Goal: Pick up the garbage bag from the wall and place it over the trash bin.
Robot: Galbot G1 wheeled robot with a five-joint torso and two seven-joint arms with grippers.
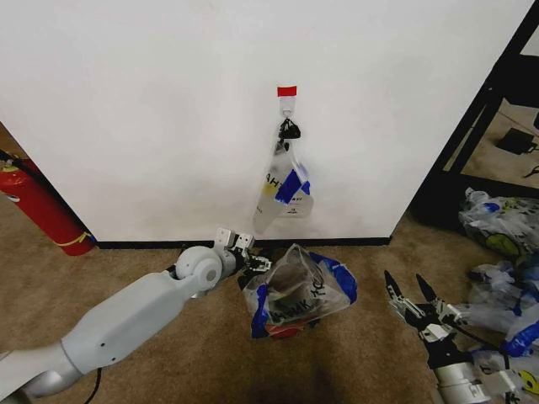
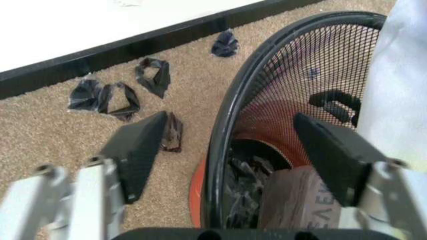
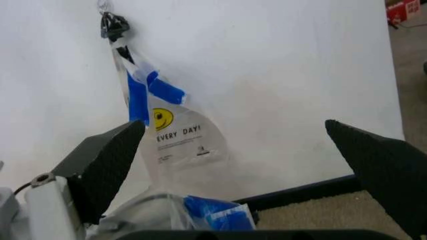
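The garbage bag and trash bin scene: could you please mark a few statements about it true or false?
1. A garbage bag hangs from the hook on the wall. True.
2. The trash bin stands bare, with no bag on it. False: a printed plastic bag already lies draped over it.
3. The left pincer is at the bin's rim with its jaws open. True.
4. The right pincer grips the hanging bag. False: it is open, low over the carpet, apart from the bag.
5. A strip of red tape sits just above the hook. True.
6. The fire extinguisher stands on the robot's right. False: it is on its left.
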